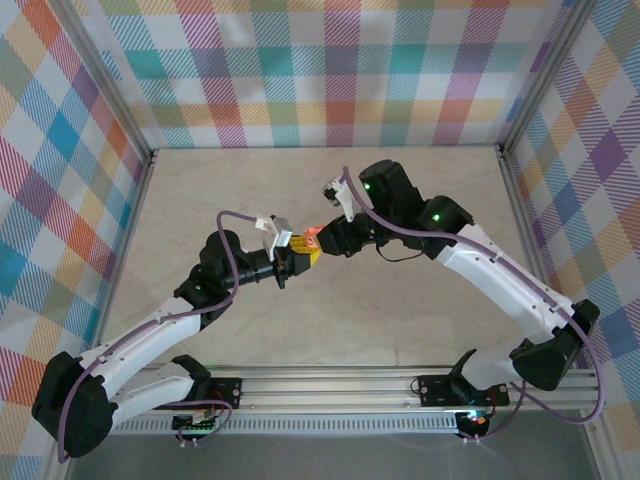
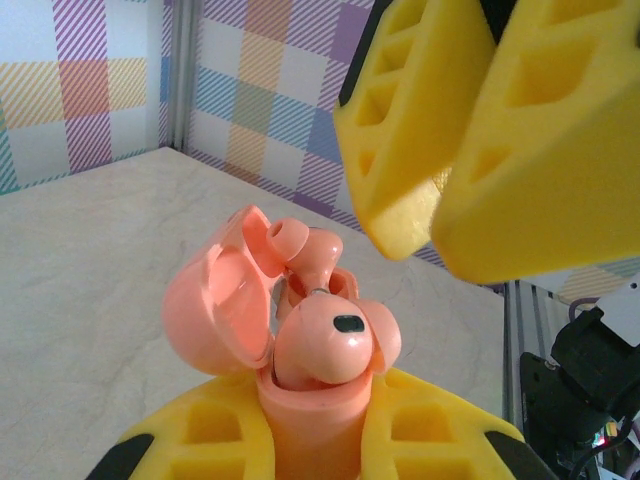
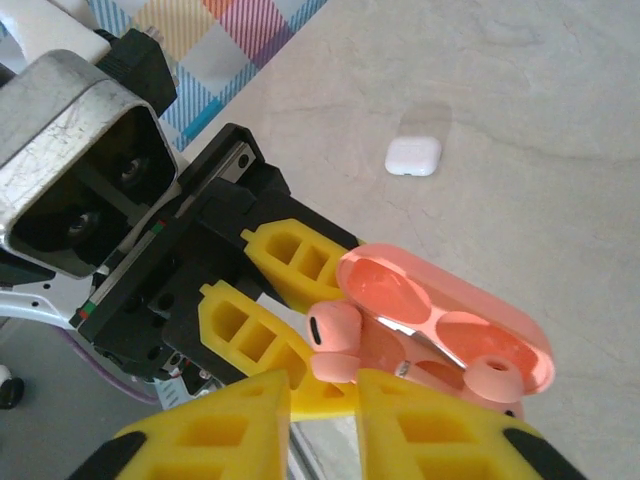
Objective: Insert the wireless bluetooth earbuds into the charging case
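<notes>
The left pincer (image 2: 318, 432) clamps the pink case (image 2: 305, 420) from both sides, holding it above the bench (image 2: 80, 260) with its lid (image 2: 210, 320) thrown open. The front earbud (image 2: 335, 340) sits low in its well. The rear earbud (image 2: 300, 250) stands behind it, tip up and seemingly not fully seated. The right pincer (image 2: 430, 228) hangs just above and beside the pink case, jaws a narrow slit apart, gripping nothing. The risk is an off-centre push on the rear earbud, which could flip it out onto the bench, knock the lid, or twist the pink case in its grip. A white case (image 3: 414, 156) lies on the bench, well apart from the pink case.
</notes>
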Motion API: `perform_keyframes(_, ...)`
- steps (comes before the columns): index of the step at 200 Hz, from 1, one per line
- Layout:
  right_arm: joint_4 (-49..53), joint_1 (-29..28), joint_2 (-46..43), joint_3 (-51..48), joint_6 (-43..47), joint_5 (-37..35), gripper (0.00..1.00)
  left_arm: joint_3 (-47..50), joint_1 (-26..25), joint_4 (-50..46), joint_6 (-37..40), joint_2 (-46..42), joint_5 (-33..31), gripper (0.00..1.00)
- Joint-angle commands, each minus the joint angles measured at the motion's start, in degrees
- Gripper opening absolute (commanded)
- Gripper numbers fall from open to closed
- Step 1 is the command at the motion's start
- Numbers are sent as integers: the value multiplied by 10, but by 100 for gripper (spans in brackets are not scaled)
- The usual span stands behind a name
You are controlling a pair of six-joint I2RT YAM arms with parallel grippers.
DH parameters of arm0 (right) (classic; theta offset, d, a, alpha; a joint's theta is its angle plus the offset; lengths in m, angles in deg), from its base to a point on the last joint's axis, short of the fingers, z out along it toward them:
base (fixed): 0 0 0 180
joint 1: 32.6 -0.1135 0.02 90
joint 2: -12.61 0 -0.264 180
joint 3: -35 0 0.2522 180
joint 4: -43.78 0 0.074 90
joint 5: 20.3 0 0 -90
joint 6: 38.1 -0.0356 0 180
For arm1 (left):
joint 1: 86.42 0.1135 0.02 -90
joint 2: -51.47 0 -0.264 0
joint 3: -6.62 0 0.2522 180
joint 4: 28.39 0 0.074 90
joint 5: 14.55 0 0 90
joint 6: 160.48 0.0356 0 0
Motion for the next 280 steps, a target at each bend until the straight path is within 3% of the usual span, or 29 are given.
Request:
perform_keyframes(1, -10, -6, -5, -6, -6, -4, 29, -16, -5, 11, 5, -3, -5, 0)
perform_keyframes(37, 6, -13, 4, 0, 16, -31, 38, -16, -6, 9, 4, -5, -5, 0)
perform_keyframes(118, 48, -37, 36, 39, 59, -92, 42, -16, -6, 10, 3, -7, -4, 0)
perform_keyframes(280, 63, -44, 56, 69, 88, -135, 29, -15, -6, 9, 4, -12, -1, 0)
